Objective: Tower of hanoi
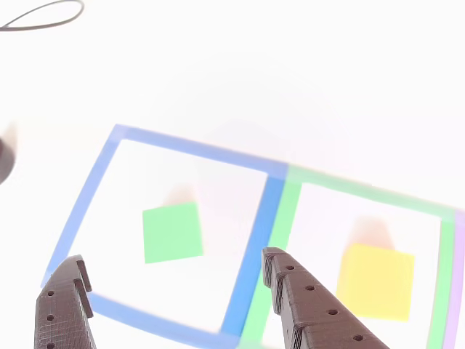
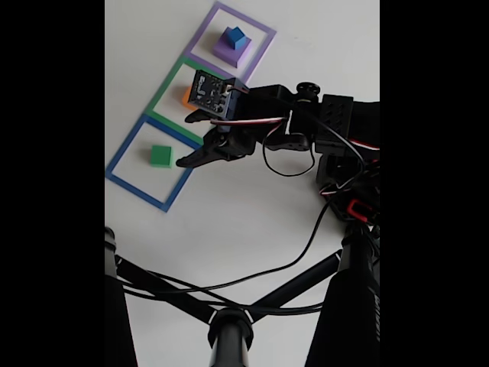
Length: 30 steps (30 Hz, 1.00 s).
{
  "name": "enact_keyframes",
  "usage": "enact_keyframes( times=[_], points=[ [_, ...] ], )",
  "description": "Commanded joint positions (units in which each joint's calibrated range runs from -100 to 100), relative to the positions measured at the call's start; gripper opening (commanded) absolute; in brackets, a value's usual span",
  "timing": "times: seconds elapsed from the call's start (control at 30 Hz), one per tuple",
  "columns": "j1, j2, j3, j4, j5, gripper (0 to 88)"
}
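My gripper (image 1: 173, 258) is open, both dark fingers reaching in from the bottom of the other view with nothing held. It hovers above the blue outline (image 1: 80, 207), where a small green block (image 1: 172, 233) lies. An orange block (image 1: 375, 280), washed out to yellow here, sits in the green outline (image 1: 280, 233). In the fixed view the gripper (image 2: 187, 141) hangs beside the green block (image 2: 160, 155), and the arm partly hides the orange block (image 2: 186, 95). A small blue cube (image 2: 237, 35) rests on the purple slab (image 2: 227, 52) inside the purple outline (image 2: 263, 46).
The three outlines lie in a diagonal row on a white table (image 2: 252, 214). Black stand bars (image 2: 229, 329) and loose cables (image 2: 306, 245) cross the near part of the fixed view. A cable loop (image 1: 43, 16) lies at the far left of the other view.
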Motion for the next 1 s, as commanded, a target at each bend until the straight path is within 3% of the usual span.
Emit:
enact_keyframes(
  times=[0.0,0.37,0.7,0.97],
  points=[
    [2.8,4.0,4.1,-14.6,0.0,26.8],
    [0.8,21.4,11.3,-41.3,0.0,28.4],
    [-1.7,43.2,7.7,-62.0,0.0,29.5],
    [-1.5,57.6,-1.4,-68.8,0.0,29.1]
  ],
)
